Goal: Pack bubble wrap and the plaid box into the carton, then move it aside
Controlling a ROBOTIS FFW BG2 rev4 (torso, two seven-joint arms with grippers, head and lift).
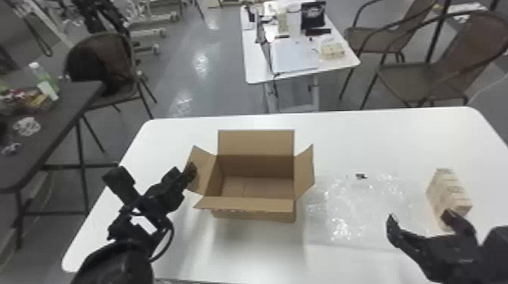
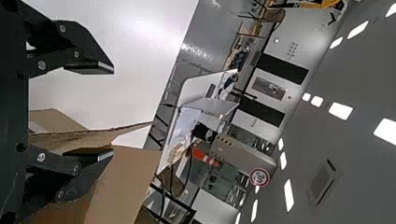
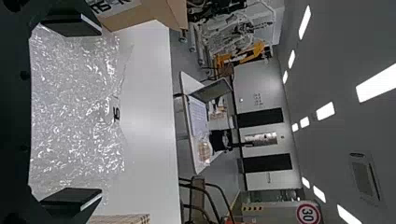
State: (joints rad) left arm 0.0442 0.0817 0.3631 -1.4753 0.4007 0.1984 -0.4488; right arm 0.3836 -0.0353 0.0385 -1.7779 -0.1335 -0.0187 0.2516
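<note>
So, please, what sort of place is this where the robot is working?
Probably a robotics lab or workshop: an open carton and bubble wrap are on a white table before the robot, with wheeled stands and a round red-rimmed sign in the room behind.

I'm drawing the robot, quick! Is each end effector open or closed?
Left end effector: open, by the carton flap.
Right end effector: open, holding nothing.
</note>
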